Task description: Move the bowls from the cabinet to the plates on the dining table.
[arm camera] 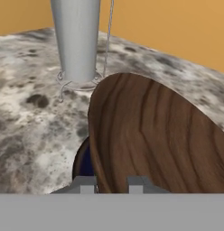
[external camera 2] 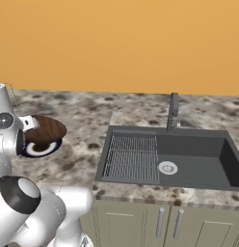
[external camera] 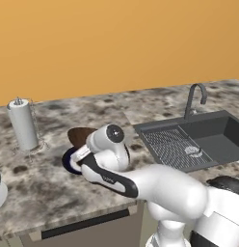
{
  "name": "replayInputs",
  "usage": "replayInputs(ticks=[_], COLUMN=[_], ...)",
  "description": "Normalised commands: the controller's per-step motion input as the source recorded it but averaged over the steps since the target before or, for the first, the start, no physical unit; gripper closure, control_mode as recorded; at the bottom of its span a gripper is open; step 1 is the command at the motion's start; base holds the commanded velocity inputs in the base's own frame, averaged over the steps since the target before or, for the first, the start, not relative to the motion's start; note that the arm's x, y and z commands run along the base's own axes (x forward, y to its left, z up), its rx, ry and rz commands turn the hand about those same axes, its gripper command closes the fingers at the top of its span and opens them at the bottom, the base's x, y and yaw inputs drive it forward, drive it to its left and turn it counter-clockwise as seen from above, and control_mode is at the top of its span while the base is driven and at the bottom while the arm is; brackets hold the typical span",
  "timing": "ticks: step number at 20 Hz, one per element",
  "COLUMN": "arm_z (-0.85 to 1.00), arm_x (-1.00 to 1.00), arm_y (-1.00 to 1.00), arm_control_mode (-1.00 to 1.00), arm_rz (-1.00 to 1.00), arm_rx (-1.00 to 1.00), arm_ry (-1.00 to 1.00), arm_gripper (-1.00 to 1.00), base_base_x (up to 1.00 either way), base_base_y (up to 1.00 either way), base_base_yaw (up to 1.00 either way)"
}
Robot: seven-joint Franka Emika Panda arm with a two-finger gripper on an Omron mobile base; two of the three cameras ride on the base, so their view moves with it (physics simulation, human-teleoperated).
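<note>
On the desk (external camera: pixel 54 183) in the left base view, you will find the arm reaching left, with the wood-grain bowl (external camera: pixel 80 136) tilted above a dark-rimmed plate (external camera: pixel 69 163); judge this tilt as the result of a rim grip, since the bowl hangs from one edge rather than sitting flat. A paper towel holder (external camera: pixel 23 125) stands just beyond, and a dark sink (external camera: pixel 208 140) with a faucet (external camera: pixel 196 99) lies well apart to the right. In the right base view, note the same bowl (external camera 2: pixel 46 129) directly over the plate (external camera 2: pixel 40 148), whose white inside shows beneath it; the placement appears not yet complete. The speckled stone top (external camera 2: pixel 87 125) runs to a plain orange wall (external camera 2: pixel 121 43), with beige-grey doors (external camera 2: pixel 140 222) below the sink (external camera 2: pixel 189 159). In the hand view, observe the pincer (arm camera: pixel 111 184) clenched on the bowl's rim, one fingertip at each side of the wall of the bowl (arm camera: pixel 154 144). A dark sliver of the plate (arm camera: pixel 84 162) shows below it, and the towel holder (arm camera: pixel 77 40) rises behind. You should expect that lowering and levelling come before release.
</note>
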Motion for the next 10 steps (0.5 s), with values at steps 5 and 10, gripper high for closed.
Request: replayInputs(ticks=[5, 10], arm_z=[-0.11, -0.23], arm_x=[0.07, 0.02], arm_y=[0.12, 0.04], arm_control_mode=[-1.00, -1.00], arm_rz=[0.00, 0.00], arm_rx=[0.00, 0.00], arm_ry=[0.00, 0.00], arm_gripper=[1.00, 1.00], base_base_x=[0.00, 0.00], base_base_y=[0.00, 0.00], base_base_yaw=[0.00, 0.00])
